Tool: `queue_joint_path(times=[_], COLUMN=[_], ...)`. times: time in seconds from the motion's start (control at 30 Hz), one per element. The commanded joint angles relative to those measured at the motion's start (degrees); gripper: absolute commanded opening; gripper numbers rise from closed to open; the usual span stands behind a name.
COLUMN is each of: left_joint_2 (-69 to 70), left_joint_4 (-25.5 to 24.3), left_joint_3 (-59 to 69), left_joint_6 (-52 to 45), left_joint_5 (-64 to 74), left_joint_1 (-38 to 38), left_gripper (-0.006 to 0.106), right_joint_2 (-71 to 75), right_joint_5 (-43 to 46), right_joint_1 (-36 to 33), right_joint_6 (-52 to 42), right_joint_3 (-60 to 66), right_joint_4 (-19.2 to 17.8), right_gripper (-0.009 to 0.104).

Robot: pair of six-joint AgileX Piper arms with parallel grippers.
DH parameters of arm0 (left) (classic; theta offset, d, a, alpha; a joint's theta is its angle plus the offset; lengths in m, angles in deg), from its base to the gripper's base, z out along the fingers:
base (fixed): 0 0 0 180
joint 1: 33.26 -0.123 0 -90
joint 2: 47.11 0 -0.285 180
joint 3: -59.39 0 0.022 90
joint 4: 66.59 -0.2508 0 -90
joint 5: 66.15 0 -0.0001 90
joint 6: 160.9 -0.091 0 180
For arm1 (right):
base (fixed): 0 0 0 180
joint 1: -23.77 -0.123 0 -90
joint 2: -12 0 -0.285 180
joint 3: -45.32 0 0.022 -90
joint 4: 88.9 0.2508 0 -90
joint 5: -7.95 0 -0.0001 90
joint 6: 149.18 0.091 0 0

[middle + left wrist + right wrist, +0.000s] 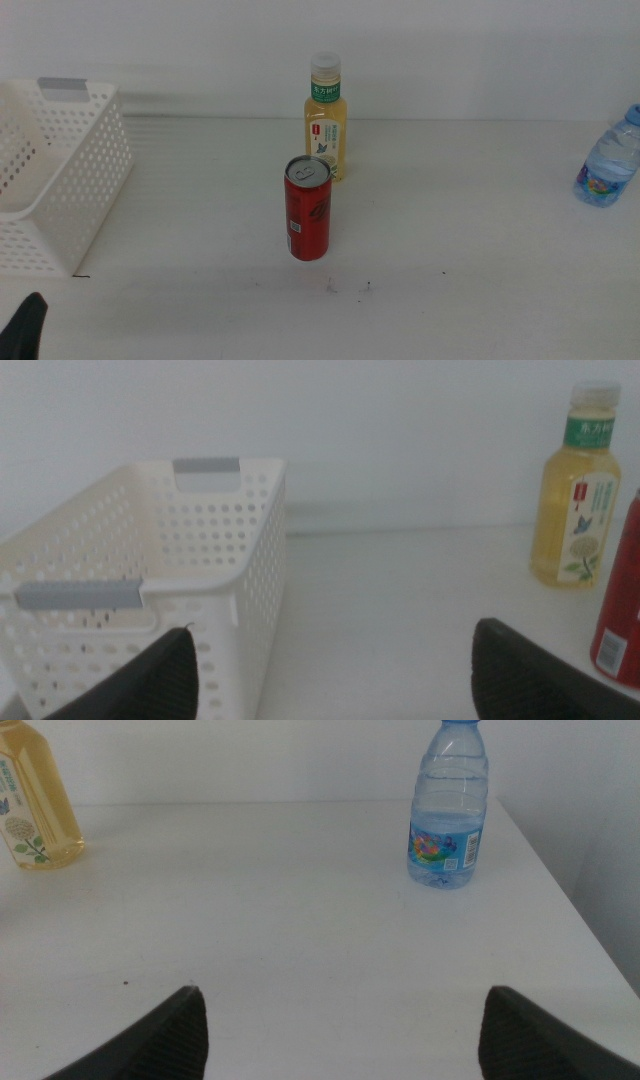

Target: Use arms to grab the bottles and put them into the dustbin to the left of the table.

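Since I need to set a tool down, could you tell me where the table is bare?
Bare tabletop lies between the red soda can and the clear blue-capped water bottle, and between the white perforated plastic basket and the can. It is tightest between the can and the yellow tea bottle.

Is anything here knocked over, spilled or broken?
Nothing stands out. The tea bottle, the can and the water bottle all stand upright and apart on the table, with no spill. The basket sits upright at the left, nothing visible inside.
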Motion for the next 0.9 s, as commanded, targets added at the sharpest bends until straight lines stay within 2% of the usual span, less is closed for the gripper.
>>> queue_joint_path(times=[0.0, 0.2, 0.63, 0.77, 0.87], left_joint_2=[0.2, -14.14, -63.76, -77.18, -83.92], left_joint_4=[0.3, 0.15, 1.17, 0.57, -0.05], left_joint_3=[0.0, 0.0, 0.0, 0.0, 0.0], left_joint_6=[0.26, 0.26, 0.26, 0.59, 3.08], left_joint_5=[-2.42, -18.71, -64.99, -78.44, -78.73], left_joint_1=[0.33, 6.09, 29.48, 32.1, 32.1], left_gripper=[0.094, 0.094, 0.094, 0.094, 0.094], right_joint_2=[0.27, 0.27, 0.27, 0.27, 0.27], right_joint_5=[0.73, 0.73, 0.73, 0.73, 0.73], right_joint_1=[0.25, 0.25, 0.25, 0.25, 0.25], right_joint_6=[-0.13, -0.13, -0.13, -0.13, -0.13], right_joint_3=[0.21, 0.21, 0.21, 0.21, 0.21], right_joint_4=[-0.6, -0.6, -0.6, -0.6, -0.6], right_gripper=[0.086, 0.086, 0.086, 0.086, 0.086])
